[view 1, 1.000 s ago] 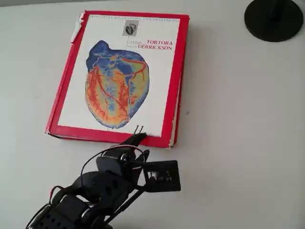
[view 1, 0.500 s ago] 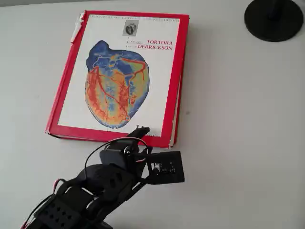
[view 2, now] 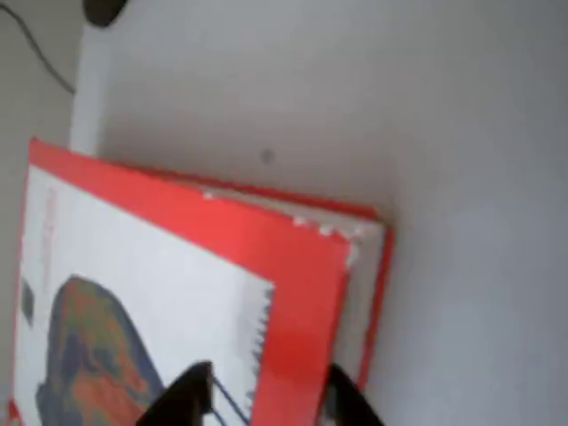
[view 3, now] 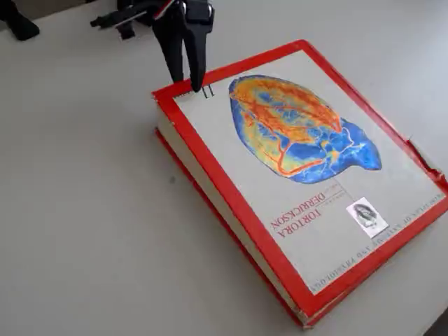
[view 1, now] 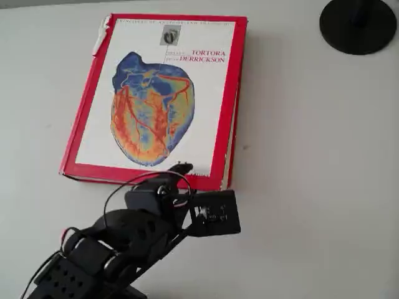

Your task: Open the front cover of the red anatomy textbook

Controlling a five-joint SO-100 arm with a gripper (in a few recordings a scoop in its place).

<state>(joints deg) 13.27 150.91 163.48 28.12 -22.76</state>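
Pale tabletop (view 1: 312, 187): narrowly parted gripper (view 3: 189, 87) touches the red anatomy textbook (view 3: 210, 189); its stiff front cover (view 1: 156, 99) probably lifts best from that overhanging corner.

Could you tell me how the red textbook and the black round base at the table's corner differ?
The red anatomy textbook is large, rectangular and flat, with a colourful heart picture; the black round base is far smaller, circular and plain black. The gripper sits at the textbook's lower edge, far from the base. Both rest on the white table.

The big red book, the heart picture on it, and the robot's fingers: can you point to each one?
red anatomy textbook (view 3: 210, 187), fixed view, page edge on its side.
heart picture (view 1: 151, 118), overhead view, middle of the heart.
fingers (view 3: 197, 56), fixed view, on one black finger above the cover's corner.
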